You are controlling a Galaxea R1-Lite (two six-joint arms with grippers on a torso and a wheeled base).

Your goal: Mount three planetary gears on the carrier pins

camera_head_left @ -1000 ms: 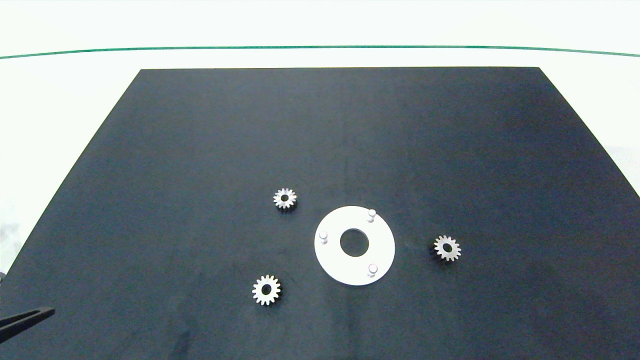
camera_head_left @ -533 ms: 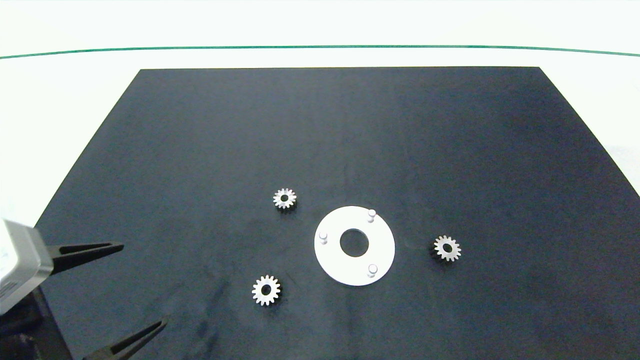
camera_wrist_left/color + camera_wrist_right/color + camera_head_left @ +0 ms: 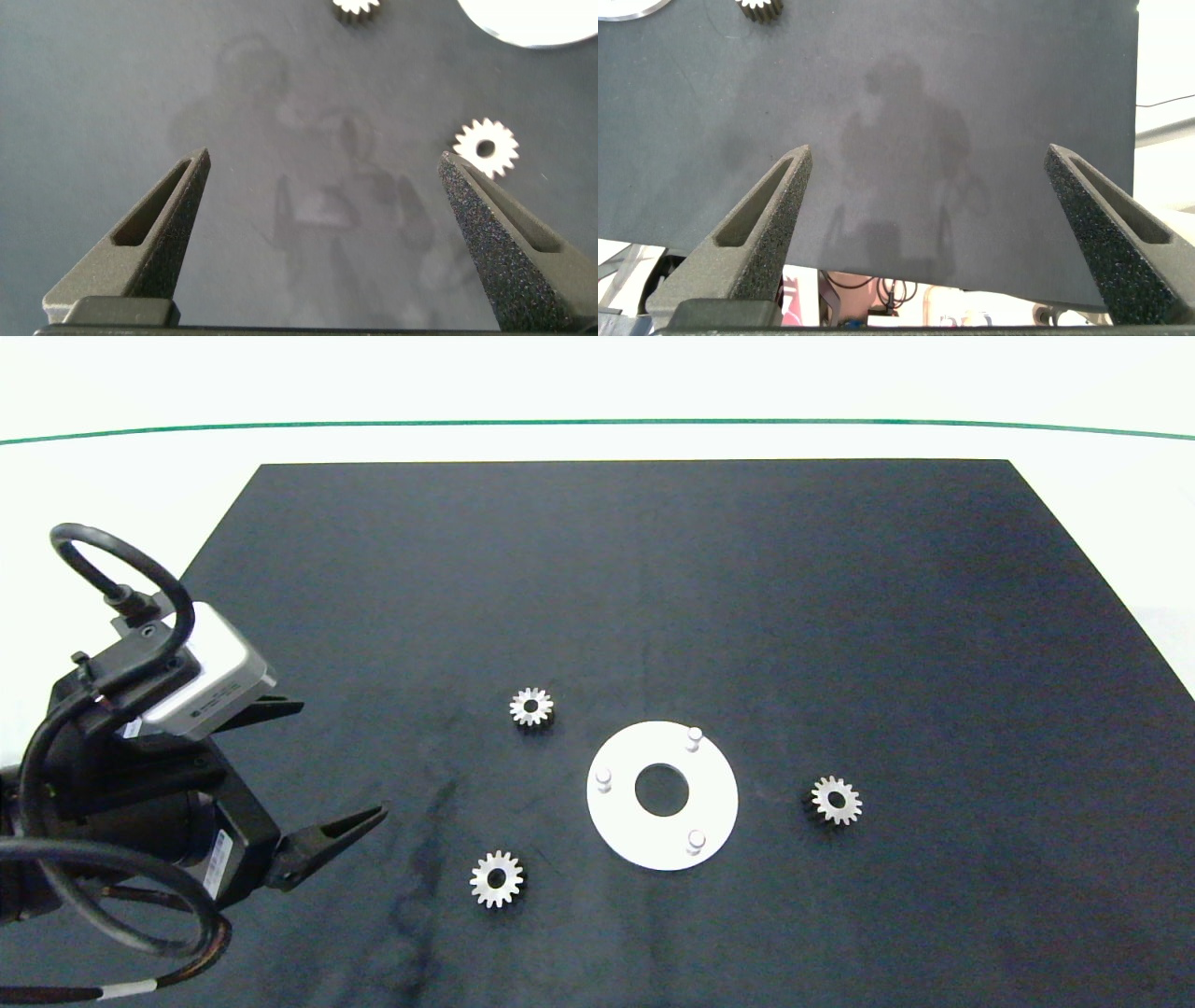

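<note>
Three silvery planetary gears lie flat on the black mat (image 3: 653, 569): one (image 3: 531, 707) left of the white disc (image 3: 716, 795), one (image 3: 497, 879) at its near left, one (image 3: 836, 800) to its right. The disc's three white carrier pins (image 3: 694, 737) (image 3: 603, 777) (image 3: 695, 841) stand bare around its centre hole. My left gripper (image 3: 341, 761) hangs open over the mat's left part, left of the near-left gear. The left wrist view shows that gear (image 3: 486, 147) just ahead of one fingertip (image 3: 458, 182), and the gripper (image 3: 325, 166) holds nothing. My right gripper (image 3: 929, 154) is open and empty over the mat, out of the head view.
White table (image 3: 597, 392) surrounds the mat, with a green line (image 3: 597, 424) at the back. The left arm's cables (image 3: 103, 569) loop above its wrist. The right wrist view shows a gear (image 3: 761, 7), the disc's rim (image 3: 626, 7) and the mat's edge (image 3: 1137, 112).
The left arm has come in from the lower left and moved right and farther onto the mat, its open gripper now nearer the near-left gear. Gears and disc have not moved.
</note>
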